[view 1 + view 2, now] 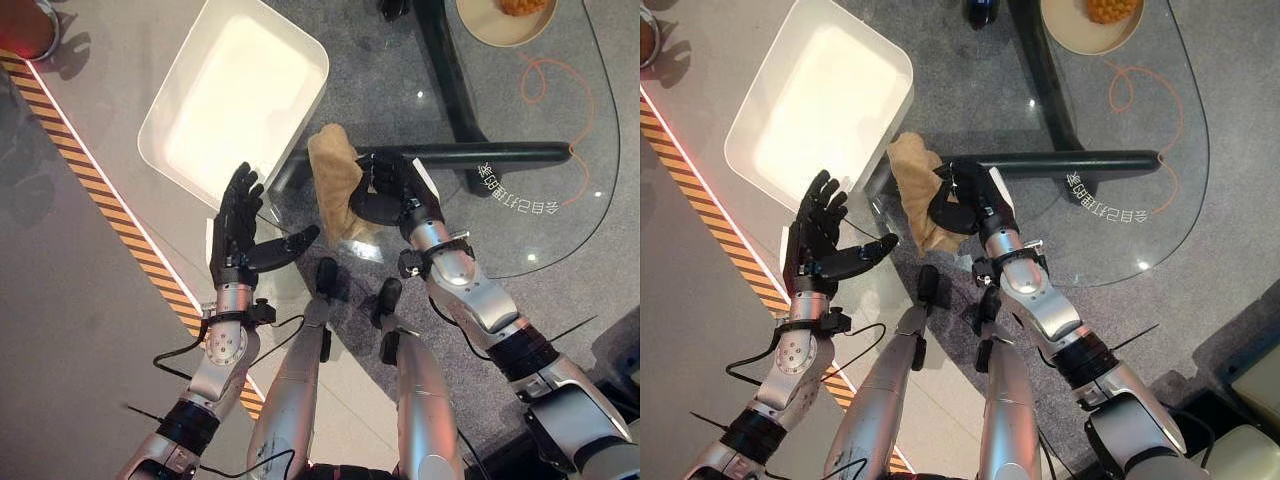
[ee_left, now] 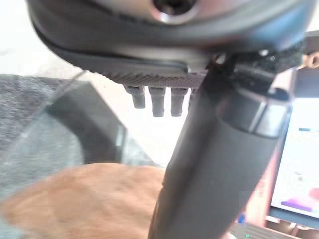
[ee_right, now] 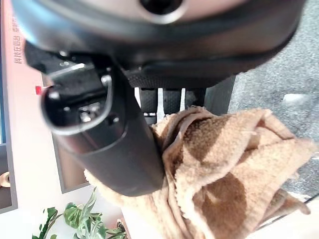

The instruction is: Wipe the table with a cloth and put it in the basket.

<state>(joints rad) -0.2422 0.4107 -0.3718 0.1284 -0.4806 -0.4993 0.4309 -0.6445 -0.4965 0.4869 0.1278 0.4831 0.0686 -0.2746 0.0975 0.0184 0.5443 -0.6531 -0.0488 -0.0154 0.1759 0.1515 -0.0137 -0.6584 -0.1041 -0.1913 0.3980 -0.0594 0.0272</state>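
Your right hand (image 1: 385, 190) has its fingers and thumb curled round the tan cloth (image 1: 334, 175), which hangs bunched from the grip over the near edge of the glass surface (image 1: 560, 200). The cloth sits just beside the white basket (image 1: 300, 60), not in it. Your left hand (image 1: 238, 225) hovers spread and holding nothing, near the basket's closest corner.
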